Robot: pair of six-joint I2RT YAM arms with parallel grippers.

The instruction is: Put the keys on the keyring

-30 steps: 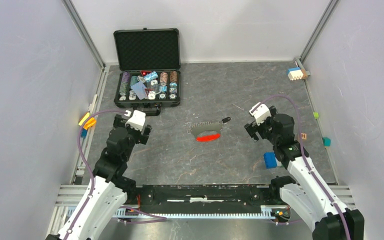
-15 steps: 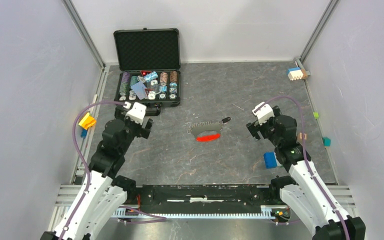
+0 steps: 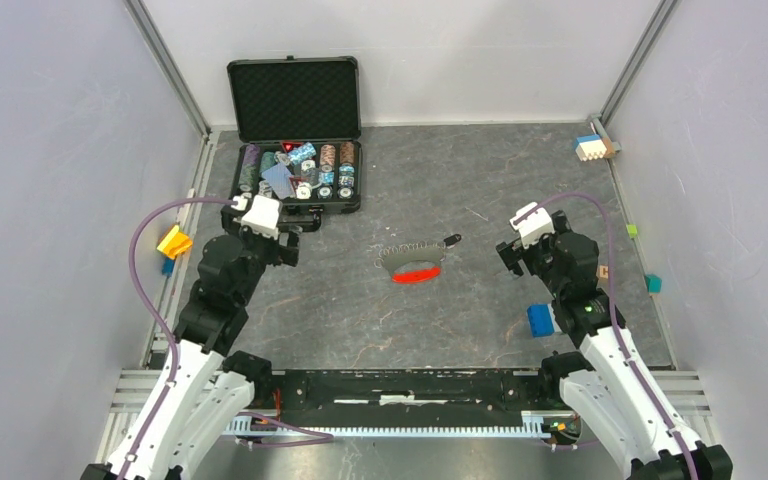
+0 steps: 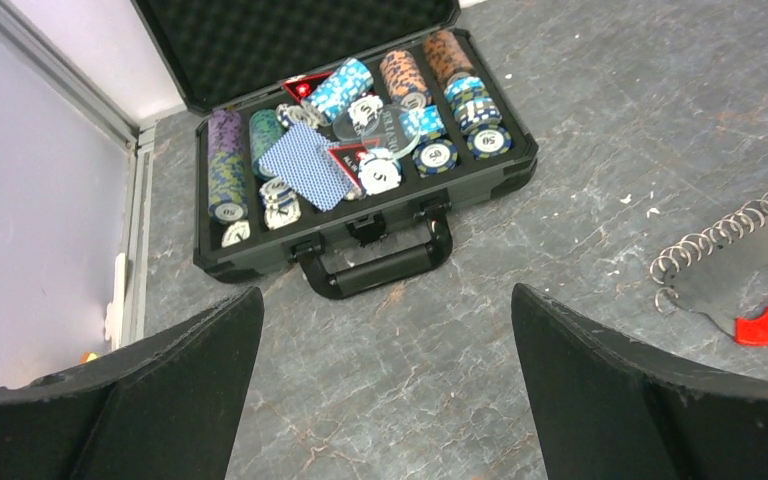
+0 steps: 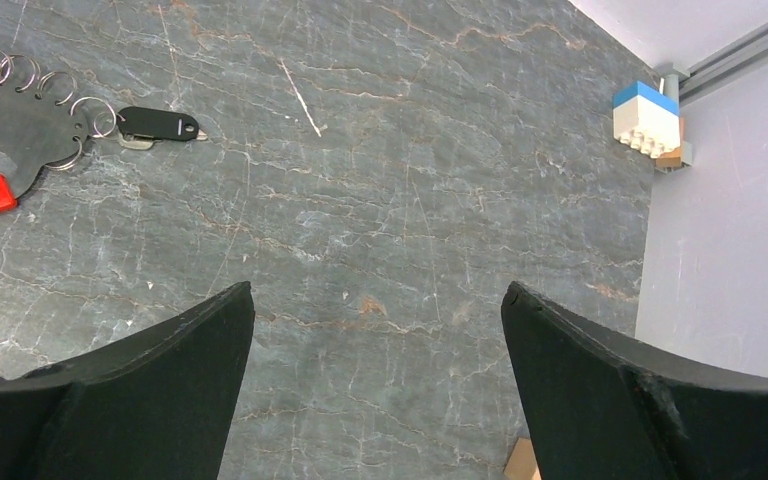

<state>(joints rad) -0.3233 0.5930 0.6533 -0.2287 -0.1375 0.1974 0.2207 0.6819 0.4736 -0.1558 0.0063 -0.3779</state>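
On the bench, the keyring and the key at its chain end are left untouched. The left fingers and right fingers, both spread wide and empty, have been raised slightly, so threading is judged unstarted.

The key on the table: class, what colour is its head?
Black; the key shows best in the right wrist view.

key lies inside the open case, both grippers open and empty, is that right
Not quite. The key is not inside the open case. It lies on the table at the end of the keyring, as the right wrist view shows. The rest holds: the left gripper and right gripper are both open and empty.
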